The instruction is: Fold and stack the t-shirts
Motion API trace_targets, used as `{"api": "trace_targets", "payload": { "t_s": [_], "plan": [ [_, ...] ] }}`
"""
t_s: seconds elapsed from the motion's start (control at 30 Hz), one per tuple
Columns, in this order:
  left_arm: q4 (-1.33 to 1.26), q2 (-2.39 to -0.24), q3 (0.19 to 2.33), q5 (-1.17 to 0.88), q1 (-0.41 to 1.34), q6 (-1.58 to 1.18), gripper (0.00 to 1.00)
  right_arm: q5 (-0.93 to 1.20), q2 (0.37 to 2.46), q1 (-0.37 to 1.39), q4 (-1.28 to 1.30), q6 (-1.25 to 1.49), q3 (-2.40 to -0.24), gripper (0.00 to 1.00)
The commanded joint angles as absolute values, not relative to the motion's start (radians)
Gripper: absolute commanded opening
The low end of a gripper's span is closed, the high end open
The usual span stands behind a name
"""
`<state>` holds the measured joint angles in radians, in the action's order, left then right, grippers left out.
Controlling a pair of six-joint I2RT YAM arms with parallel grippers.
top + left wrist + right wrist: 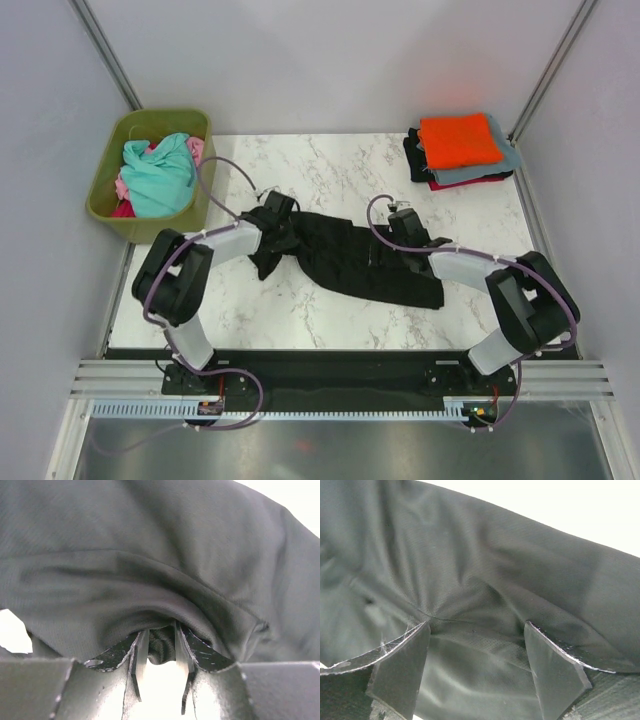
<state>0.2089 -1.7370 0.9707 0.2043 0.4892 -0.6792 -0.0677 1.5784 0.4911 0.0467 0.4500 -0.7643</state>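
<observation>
Two grippers, one garment between them.

Top external view:
- Black t-shirt (350,260): lies stretched and rumpled on the marble table (330,165), spanning from one gripper to the other.
- Left gripper (285,225): sits at the shirt's bunched end, its fingertips buried in cloth.
- Right gripper (405,235): rests on the shirt's opposite end.
- Folded stack: in the corner beyond the right gripper and further to its right. Orange t-shirt (458,140) on top, grey-blue t-shirt (492,168) under it, magenta t-shirt (468,184) lower, and a dark layer at the bottom.
- Olive-green tub (105,200): beyond the left gripper, to its left. It holds a loose teal t-shirt (160,175), with pink (197,150) and red (122,209) cloth at the edges.

Left wrist view:
- Left gripper (161,652): the jaws are nearly closed, with only a narrow gap. A pinched fold of the black t-shirt (150,555) fills that gap.
- The rest of the shirt drapes up and over the fingers (141,655).

Right wrist view:
- Right gripper (476,647): the jaws are spread wide and clamp nothing.
- Both fingers (402,667) touch the black t-shirt (485,575), which lies wrinkled between and ahead of them.
</observation>
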Motion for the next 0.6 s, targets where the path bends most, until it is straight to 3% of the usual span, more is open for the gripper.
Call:
{"api": "trace_targets", "payload": {
  "t_s": [0.0,0.13,0.3,0.37,0.57],
  "plan": [
    [0.238,-1.894,1.083,0.127,0.450,-0.591,0.35,0.136,1.542,0.555,0.059,0.662,-0.675,0.85],
    [0.342,-2.080,1.383,0.014,0.436,-0.448,0.35,0.230,1.636,0.771,-0.254,0.923,-0.583,0.85],
    [0.524,-2.359,1.839,-0.058,0.434,-0.344,0.36,0.291,1.845,0.931,-0.399,1.054,-0.727,0.85],
    [0.567,-2.390,1.960,-0.061,0.434,-0.330,0.36,0.275,1.868,0.936,-0.358,1.045,-0.796,0.85],
    [0.583,-2.344,2.009,-0.058,0.405,-0.324,0.37,0.120,1.767,0.939,-0.034,0.901,-0.926,0.90]
  ]
}}
